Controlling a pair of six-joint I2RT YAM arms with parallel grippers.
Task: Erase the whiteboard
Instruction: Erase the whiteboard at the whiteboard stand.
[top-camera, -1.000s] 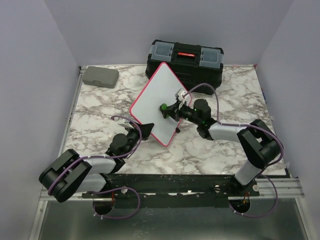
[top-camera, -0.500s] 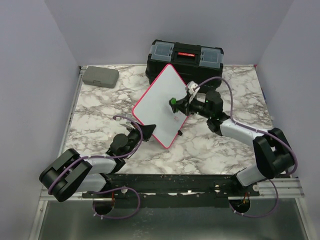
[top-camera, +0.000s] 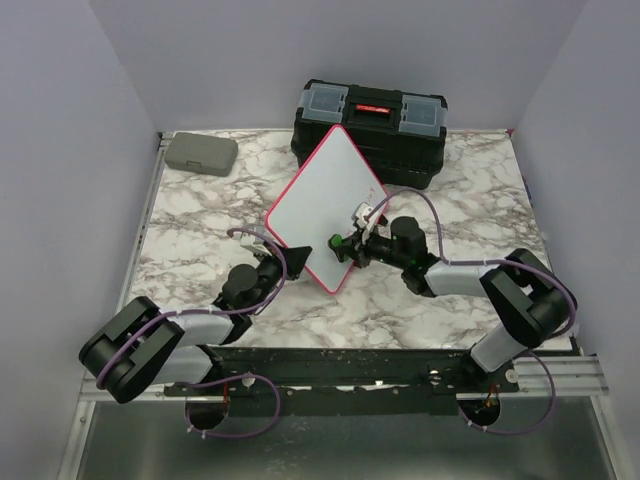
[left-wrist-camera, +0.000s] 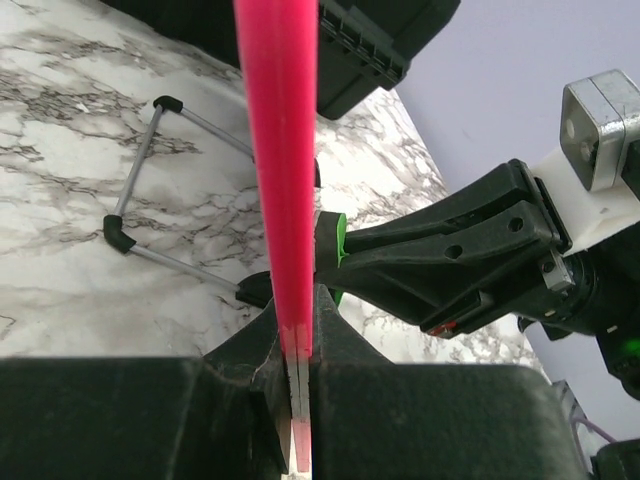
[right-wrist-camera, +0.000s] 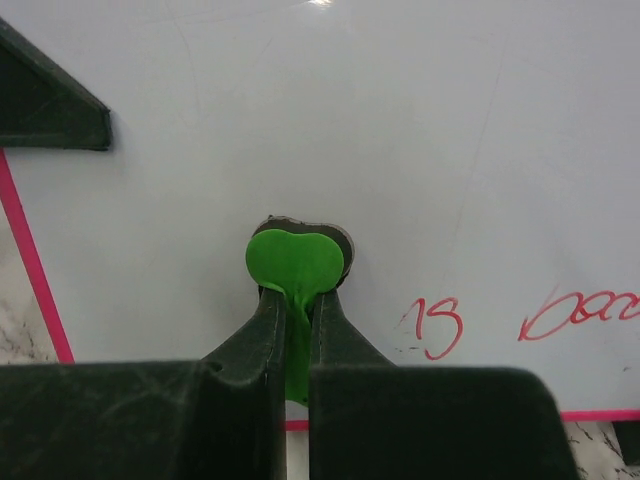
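Observation:
The whiteboard (top-camera: 325, 205), white with a red-pink frame, stands tilted on one corner in the middle of the table. My left gripper (top-camera: 283, 259) is shut on its frame at the lower left edge; the frame (left-wrist-camera: 282, 170) shows edge-on between my jaws. My right gripper (top-camera: 343, 247) is shut on a small green eraser (right-wrist-camera: 295, 262) with a dark pad, pressed against the board face (right-wrist-camera: 300, 110) near its lower corner. Red handwriting (right-wrist-camera: 520, 320) remains at the right of the eraser.
A black toolbox (top-camera: 369, 122) stands behind the board at the back. A small grey case (top-camera: 201, 153) lies at the back left. The board's wire stand with black feet (left-wrist-camera: 150, 200) shows behind it. Purple walls surround the table.
My right gripper with the eraser has swept up and right across the board and then come back down to its lower corner. The left gripper has held the board still.

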